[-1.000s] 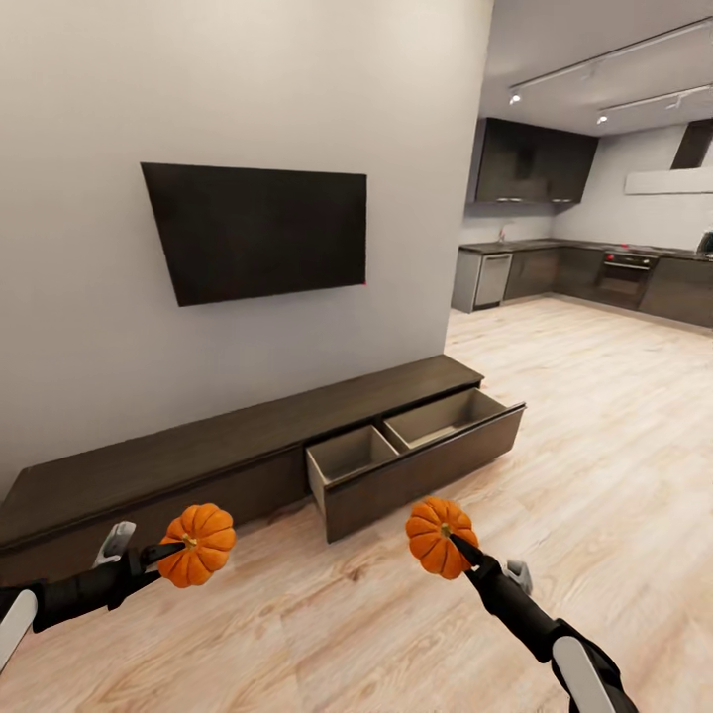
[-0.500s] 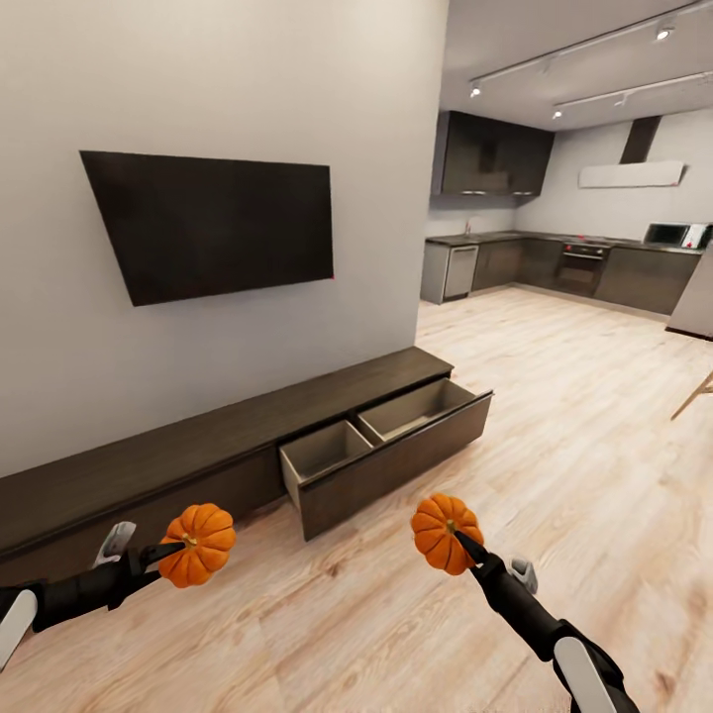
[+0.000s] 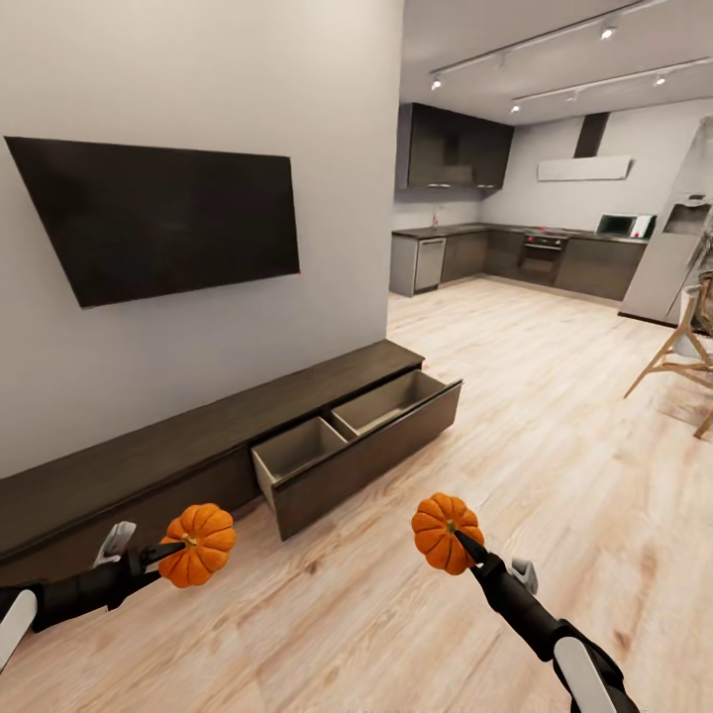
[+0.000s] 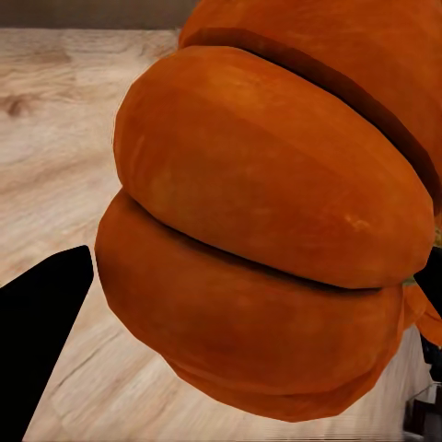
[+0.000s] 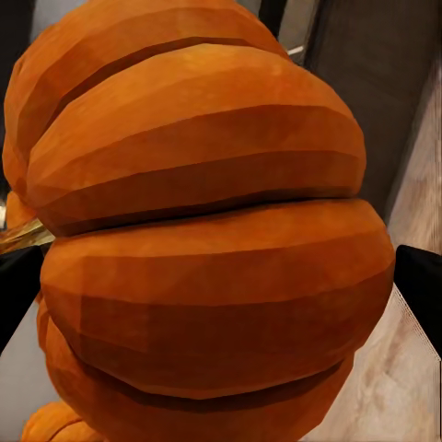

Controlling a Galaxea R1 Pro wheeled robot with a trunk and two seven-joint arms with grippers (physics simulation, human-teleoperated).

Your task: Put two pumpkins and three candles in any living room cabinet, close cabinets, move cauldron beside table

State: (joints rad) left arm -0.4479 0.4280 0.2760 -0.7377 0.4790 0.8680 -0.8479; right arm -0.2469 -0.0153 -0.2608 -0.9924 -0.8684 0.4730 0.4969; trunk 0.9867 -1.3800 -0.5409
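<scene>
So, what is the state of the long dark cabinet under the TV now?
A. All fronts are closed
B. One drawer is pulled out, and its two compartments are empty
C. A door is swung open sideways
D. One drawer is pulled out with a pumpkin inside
B: the cabinet has one drawer pulled out, both pale compartments bare; each pumpkin is in an end effector.

My left arm [image 3: 79, 592] and right arm [image 3: 525, 614] are slim, matte black, with white shells nearer me and pale grey wrist fittings.
</scene>
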